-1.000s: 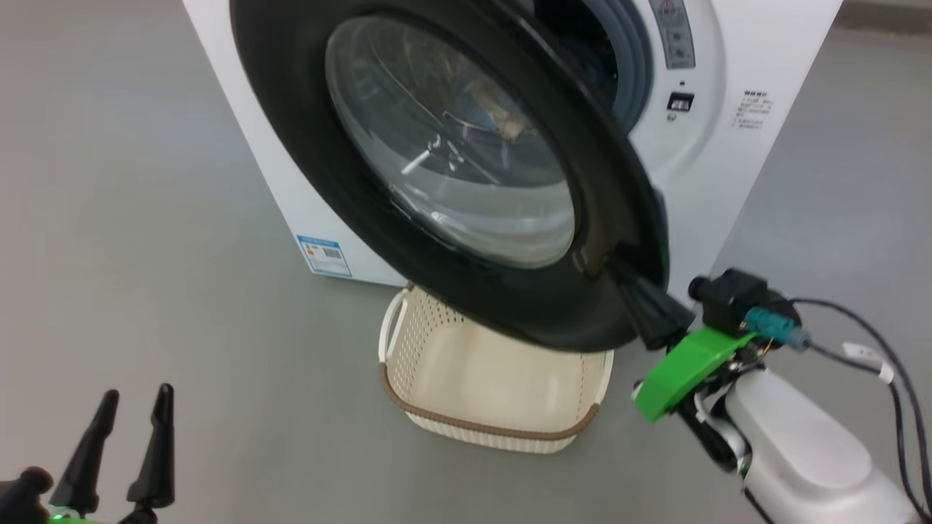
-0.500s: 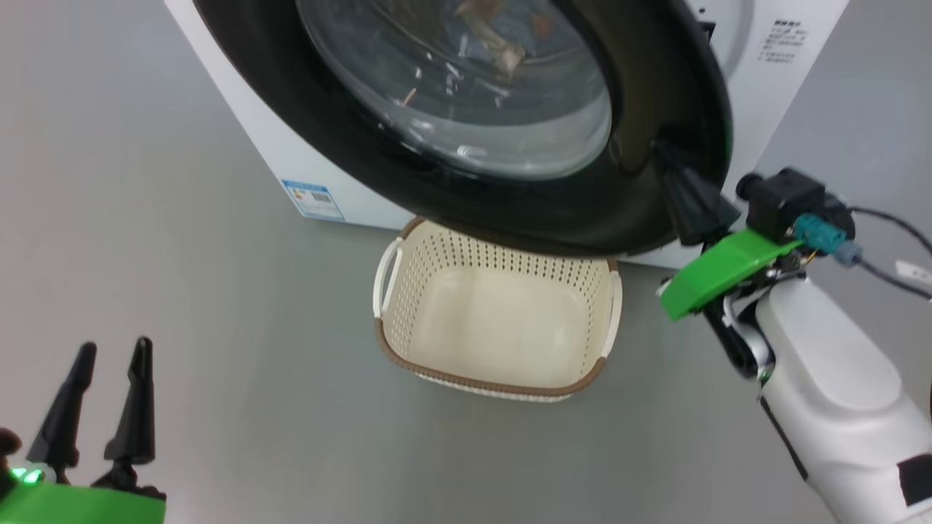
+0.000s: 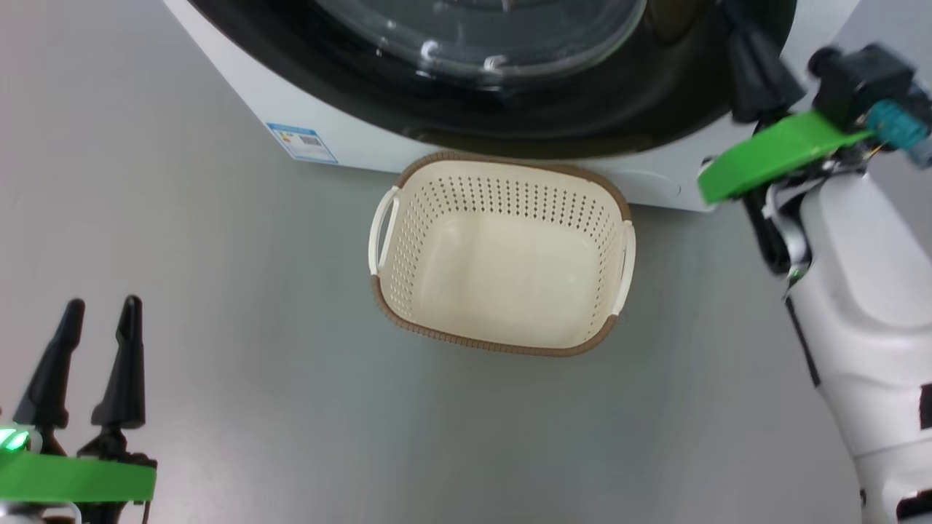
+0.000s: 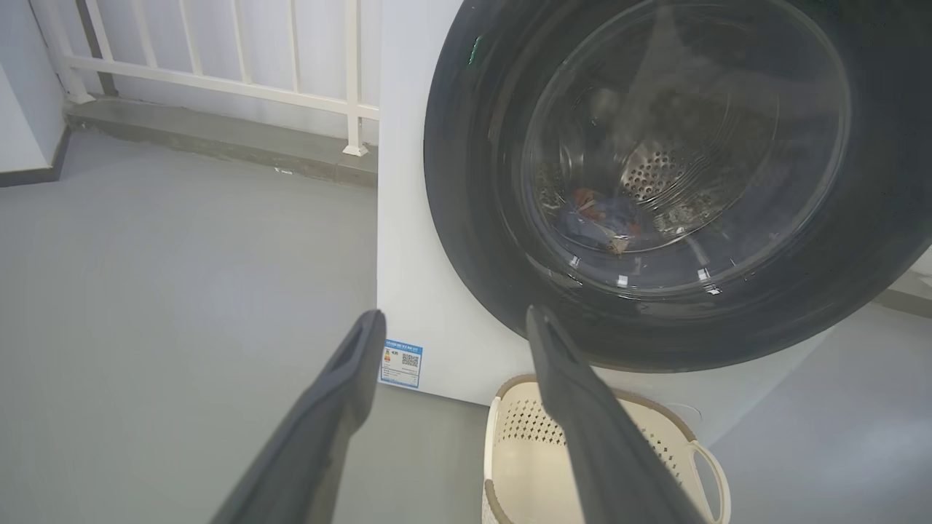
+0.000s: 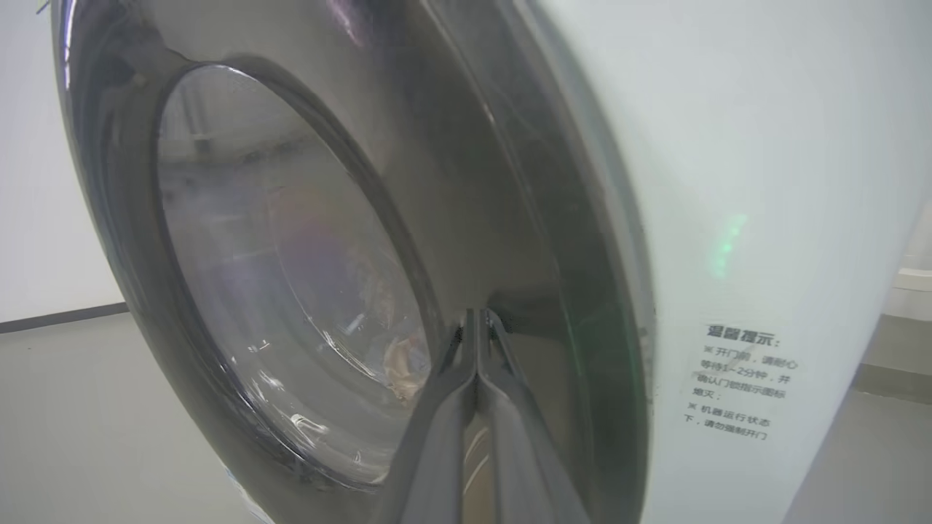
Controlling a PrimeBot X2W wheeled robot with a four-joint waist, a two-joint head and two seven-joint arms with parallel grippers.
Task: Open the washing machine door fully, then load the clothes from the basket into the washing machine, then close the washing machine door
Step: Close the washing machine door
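The washing machine door (image 3: 582, 116) lies close against the white washing machine (image 3: 240, 87); I cannot tell if it is latched. My right gripper (image 3: 743, 44) is shut, and its joined tips (image 5: 477, 316) press on the door's glossy black rim (image 5: 524, 240). Through the glass in the left wrist view, the clothes (image 4: 601, 222) lie in the steel drum. On the floor in front of the machine stands the cream basket (image 3: 495, 346), with nothing inside. Low at the left, my left gripper (image 3: 102, 306) hangs open and holds nothing; its fingers (image 4: 342, 393) point toward the machine.
Grey floor spreads all around the basket. A small blue label (image 4: 400, 362) marks the machine's lower front corner. Behind and left of the machine runs a white railing (image 4: 240, 44) on a low kerb. A warning sticker (image 5: 743, 382) sits on the machine's front.
The door has swung from ajar to close against the machine front, with my shut right gripper moving along on its rim. The head camera has tilted down. My left gripper stays open.
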